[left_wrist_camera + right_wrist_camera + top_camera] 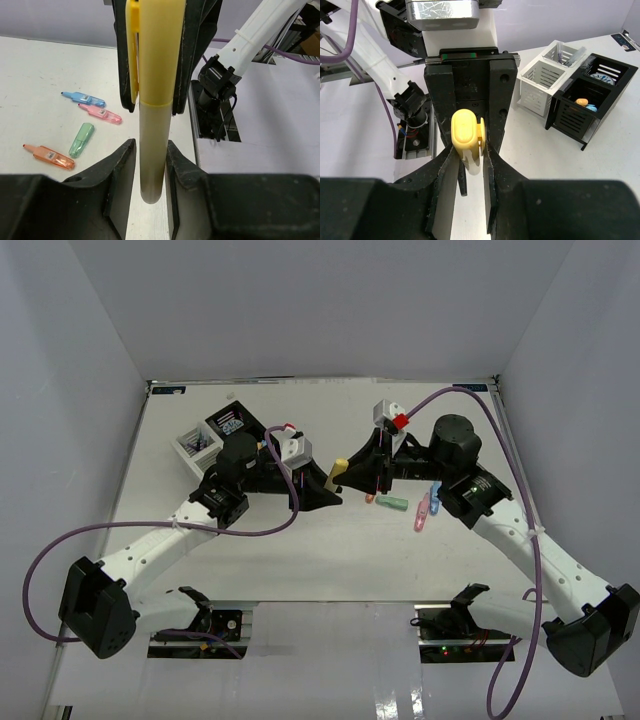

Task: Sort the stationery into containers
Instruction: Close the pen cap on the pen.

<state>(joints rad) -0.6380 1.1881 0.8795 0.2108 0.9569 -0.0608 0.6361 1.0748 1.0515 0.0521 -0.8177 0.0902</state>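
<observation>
A yellow highlighter [339,476] hangs in the air between both arms at mid-table. My right gripper [470,155] is shut on its capped end [463,131]. My left gripper [151,150] is closing on the translucent barrel [152,150] from both sides, its fingers not yet gripping it. In the top view the left gripper [335,492] and right gripper [354,474] meet tip to tip. Orange [49,155], green [81,139], pink [100,113] and blue [83,99] highlighters lie on the table. The containers [210,435] stand at the back left; one black compartment [580,107] holds orange and blue items.
The loose highlighters lie just right of the grippers, under the right arm [480,505]. A round blue-white tub [600,79] sits in the far black compartment, and thin pens [568,55] stand in the far white one. A purple cable [290,480] loops over the left wrist.
</observation>
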